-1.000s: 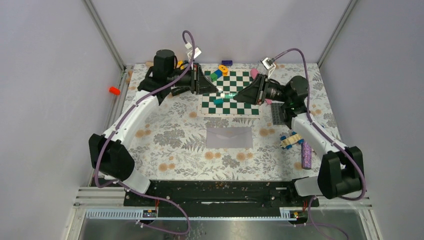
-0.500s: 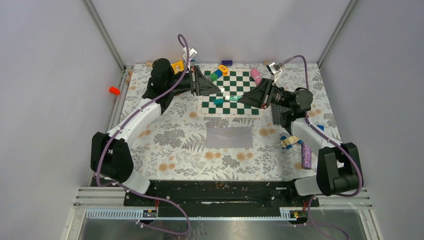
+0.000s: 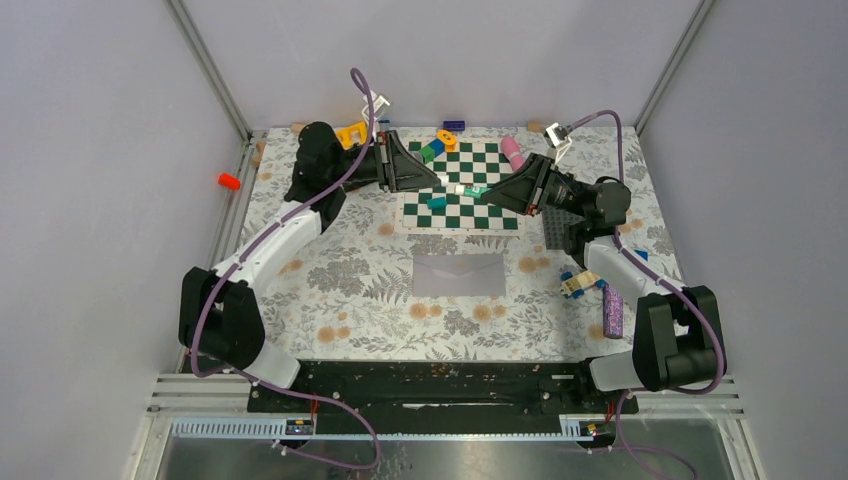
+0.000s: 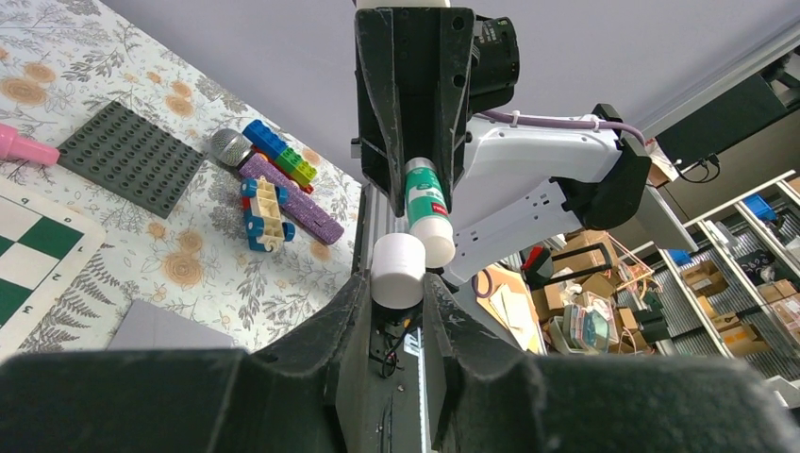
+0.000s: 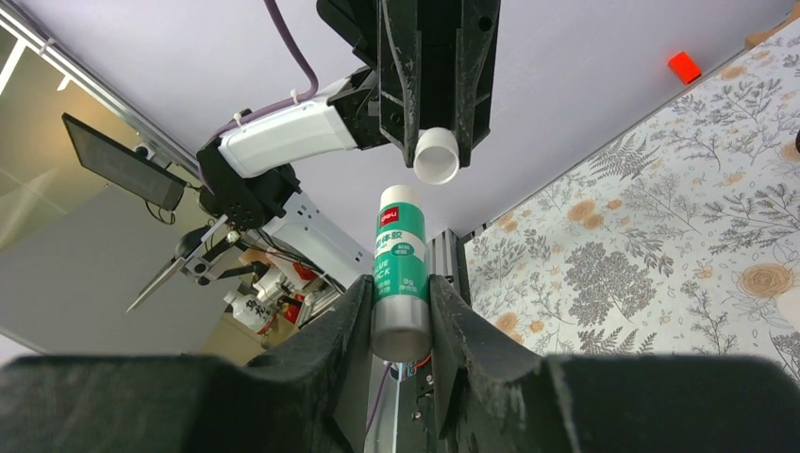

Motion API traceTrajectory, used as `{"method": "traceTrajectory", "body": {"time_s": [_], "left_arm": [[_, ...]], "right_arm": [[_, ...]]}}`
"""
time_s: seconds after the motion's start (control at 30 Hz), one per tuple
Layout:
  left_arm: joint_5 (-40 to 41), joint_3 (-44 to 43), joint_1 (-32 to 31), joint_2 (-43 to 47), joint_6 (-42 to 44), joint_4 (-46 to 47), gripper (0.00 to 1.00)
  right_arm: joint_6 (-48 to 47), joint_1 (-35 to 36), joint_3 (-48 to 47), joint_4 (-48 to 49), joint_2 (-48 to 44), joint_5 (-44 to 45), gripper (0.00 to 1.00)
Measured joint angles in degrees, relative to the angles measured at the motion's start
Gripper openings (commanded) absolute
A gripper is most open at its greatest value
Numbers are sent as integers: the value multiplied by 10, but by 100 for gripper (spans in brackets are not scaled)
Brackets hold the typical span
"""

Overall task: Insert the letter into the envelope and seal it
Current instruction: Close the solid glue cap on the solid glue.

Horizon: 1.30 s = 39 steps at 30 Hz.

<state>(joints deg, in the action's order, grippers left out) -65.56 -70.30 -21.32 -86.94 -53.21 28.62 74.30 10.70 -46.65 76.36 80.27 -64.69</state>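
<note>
The light grey envelope [image 3: 458, 274] lies flat in the middle of the table, flap shut, and its corner shows in the left wrist view [image 4: 165, 328]. No separate letter is in view. My left gripper [image 3: 447, 186] is shut on a white glue-stick cap [image 4: 397, 269], held over the chessboard. My right gripper [image 3: 482, 190] faces it and is shut on a green glue stick [image 5: 400, 274], white tip pointing at the cap [image 5: 436, 156]. Cap and stick are a small gap apart. Both grippers are well behind the envelope.
A green chessboard [image 3: 462, 190] with small blocks lies under the grippers. A dark studded plate [image 3: 555, 225], brick toys [image 3: 582, 282] and a purple bar [image 3: 612, 310] lie on the right. A pink piece [image 3: 511, 152] and an orange piece [image 3: 352, 130] sit at the back.
The cap was already off the glue stick before: the two grippers are still slightly apart. The right arm has drawn back to the right.
</note>
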Motion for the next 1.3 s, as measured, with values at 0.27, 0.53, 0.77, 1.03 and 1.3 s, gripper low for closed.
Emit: {"method": "traceTrajectory", "body": {"time_s": [0.27,0.53,0.77,1.03,1.3], "left_arm": [[-3,3,-13,3,-11,15,15],[-4,3,-21,3,-15,17,14],[-5,3,-21,3,-17,19,14],[-5,3,-23,3,-14,16,14],[-5,3,-23,3,6,-1,13]], "right_arm": [[6,0,0,8,2,11,3],[12,0,0,16,9,14,2],[17,0,0,24,16,19,1],[19,0,0,25,16,18,0],[19,-1,1,25,16,18,0]]}}
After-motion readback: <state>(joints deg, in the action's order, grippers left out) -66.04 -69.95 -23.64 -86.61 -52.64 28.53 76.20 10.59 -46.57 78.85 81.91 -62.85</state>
